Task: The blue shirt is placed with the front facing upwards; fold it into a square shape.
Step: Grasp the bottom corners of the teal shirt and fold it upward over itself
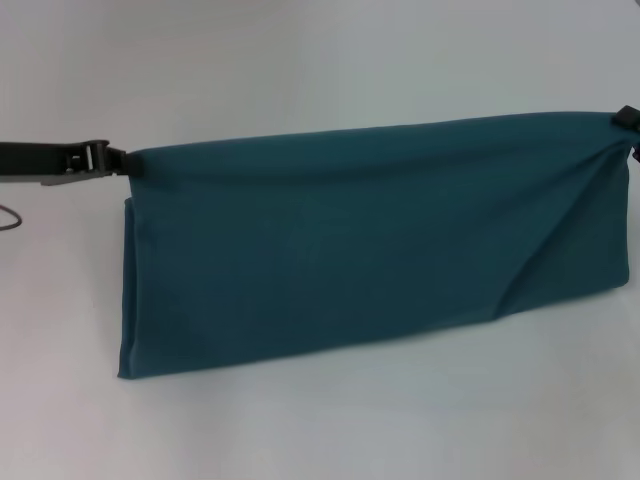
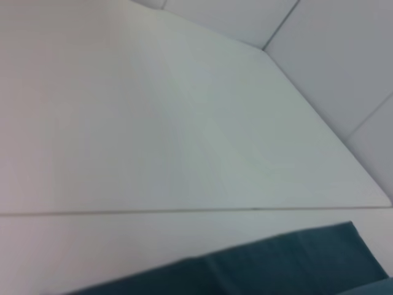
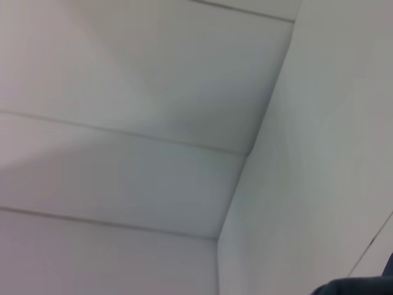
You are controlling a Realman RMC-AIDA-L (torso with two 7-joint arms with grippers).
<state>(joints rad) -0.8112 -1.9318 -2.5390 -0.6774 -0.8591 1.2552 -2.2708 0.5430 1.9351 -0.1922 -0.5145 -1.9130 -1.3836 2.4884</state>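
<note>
The pale counter (image 1: pixel 300 430) is bare except for the blue shirt (image 1: pixel 370 245), lifted in a long band, its lower edge resting there. The left gripper (image 1: pixel 122 160) and right gripper (image 1: pixel 628 118) pinch its top corners, fingers closed on cloth, long axis running between them.

Table (image 1: pixel 300 60): lying pale and plain, spreading across the whole head view.
Seam (image 2: pixel 153 212): running straight across the white surface in the left wrist view.
Cable (image 1: pixel 8 218): curving thin and dark at the left edge.
</note>
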